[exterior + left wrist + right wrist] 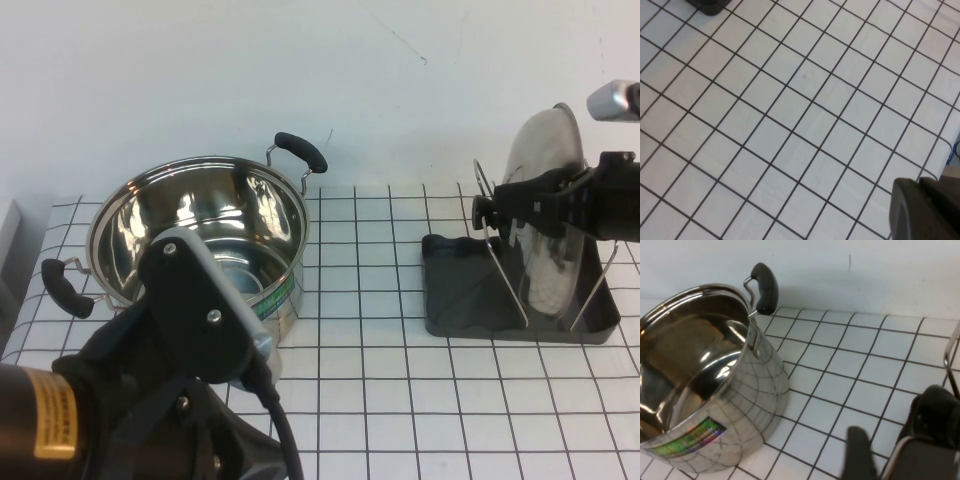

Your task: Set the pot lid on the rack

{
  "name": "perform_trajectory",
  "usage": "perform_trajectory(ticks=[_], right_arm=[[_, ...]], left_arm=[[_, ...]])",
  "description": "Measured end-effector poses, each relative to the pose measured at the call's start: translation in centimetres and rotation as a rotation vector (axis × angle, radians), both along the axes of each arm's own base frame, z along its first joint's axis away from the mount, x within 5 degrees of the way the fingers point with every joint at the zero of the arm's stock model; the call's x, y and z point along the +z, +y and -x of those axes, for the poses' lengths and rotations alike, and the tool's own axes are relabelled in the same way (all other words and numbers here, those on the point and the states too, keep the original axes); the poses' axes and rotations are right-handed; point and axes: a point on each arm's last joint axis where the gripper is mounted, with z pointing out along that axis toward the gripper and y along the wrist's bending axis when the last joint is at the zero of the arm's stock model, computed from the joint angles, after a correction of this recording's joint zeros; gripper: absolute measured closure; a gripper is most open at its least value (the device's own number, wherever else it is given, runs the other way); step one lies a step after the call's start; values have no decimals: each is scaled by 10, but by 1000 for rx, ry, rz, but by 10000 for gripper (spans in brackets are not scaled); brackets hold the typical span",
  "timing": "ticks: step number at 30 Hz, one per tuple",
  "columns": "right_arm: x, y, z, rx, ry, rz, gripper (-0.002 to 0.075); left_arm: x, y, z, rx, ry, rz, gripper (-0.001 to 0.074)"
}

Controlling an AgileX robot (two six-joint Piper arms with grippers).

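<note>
The pot lid stands on edge in the rack, leaning between its silver wire loops, with its black knob facing the pot. My right gripper is at the knob, and in the right wrist view it is open, with the knob just beside one finger rather than between the two. My left gripper hangs shut and empty over bare gridded table at the front left.
The deep steel pot with two black handles stands open at the left and also shows in the right wrist view. The gridded mat covers the table. My left arm fills the front left corner.
</note>
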Motion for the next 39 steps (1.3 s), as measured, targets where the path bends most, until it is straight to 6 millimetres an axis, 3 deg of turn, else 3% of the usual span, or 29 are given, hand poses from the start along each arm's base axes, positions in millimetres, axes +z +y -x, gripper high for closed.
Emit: perform_trajectory(ticks=[3,7,15,27,34,39], right_arm=[[0,0,1,12,1,6,223],[-1,0,2,38,3,6,180],[-1,-24,2,59,12,9,171],[10,-73,11,99,24,-174,173],[22,-105,18,96,-11,-280,229],[38,-114,16,110,-59,-290,377]], left_arm=[[0,-1,1,-1,11,11,736],[1,-1,2,-1,22,20,736],[1,-2,2,0,31,29,736],[0,-2,3,5,46,24,736],[0,-2,3,4,49,25,736],[-1,-1,3,3,49,10,736]])
